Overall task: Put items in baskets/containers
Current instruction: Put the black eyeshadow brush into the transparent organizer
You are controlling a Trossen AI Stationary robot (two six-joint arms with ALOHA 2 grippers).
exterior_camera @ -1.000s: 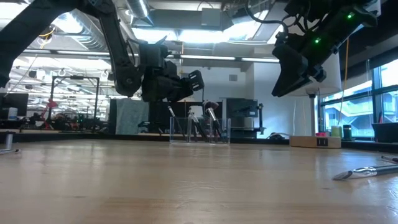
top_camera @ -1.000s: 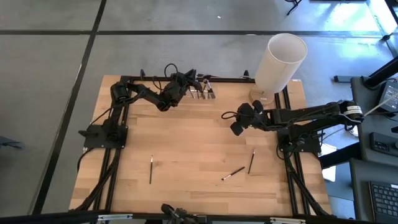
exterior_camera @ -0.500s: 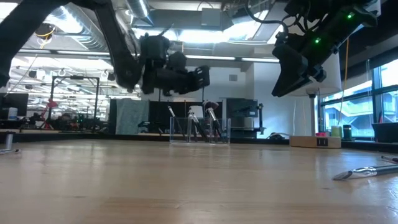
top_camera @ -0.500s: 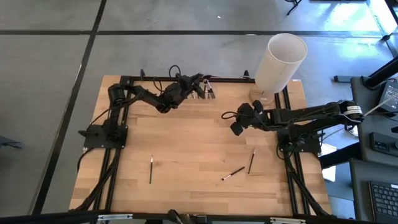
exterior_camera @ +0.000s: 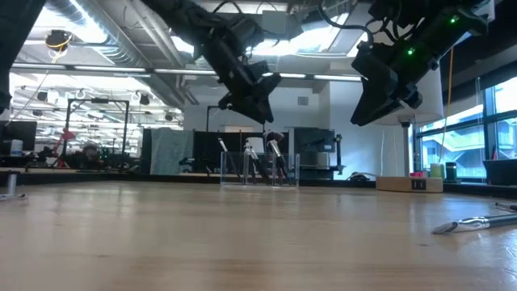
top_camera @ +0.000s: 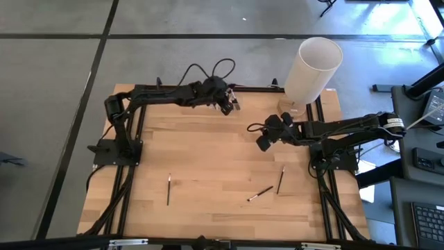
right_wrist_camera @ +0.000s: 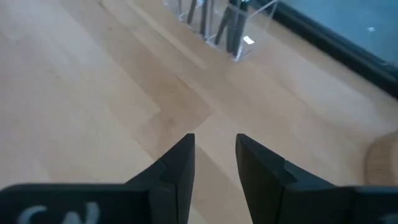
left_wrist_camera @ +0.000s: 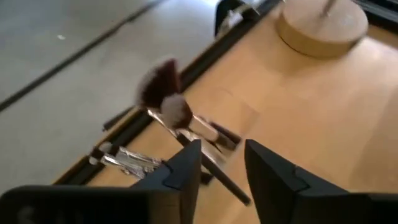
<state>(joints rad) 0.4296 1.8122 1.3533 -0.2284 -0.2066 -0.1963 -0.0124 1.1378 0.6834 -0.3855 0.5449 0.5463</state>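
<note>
The left gripper (top_camera: 227, 105) is hanging right over the clear holder (exterior_camera: 259, 170) at the far edge of the table (top_camera: 208, 160), and its fingers (left_wrist_camera: 186, 171) are sitting spread apart with nothing between them. In the left wrist view you're looking down past those fingers at brushes already standing in the holder, with a dark reddish tip and a paler one poking up. From the low view the gripper is sitting above the holder, not touching it.

The right gripper (top_camera: 267, 139) is hovering over the middle-right of the table, well above the wood, fingers (right_wrist_camera: 180, 168) parted and empty too. Its wrist view is showing the holder (right_wrist_camera: 230, 22) farther off with dark handles inside.

Three brushes are lying loose on the near half of the table: one (top_camera: 168, 189) off to the left by itself, and two on the right, one (top_camera: 261, 193) lying diagonally and one (top_camera: 280, 180) nearly straight, close together but I can't tell if they're touching. One of them (exterior_camera: 472, 224) is showing at the low view's right edge.

The tall white cylinder (top_camera: 312, 69) is standing on its tan base at the far right corner, well apart from the holder.
</note>
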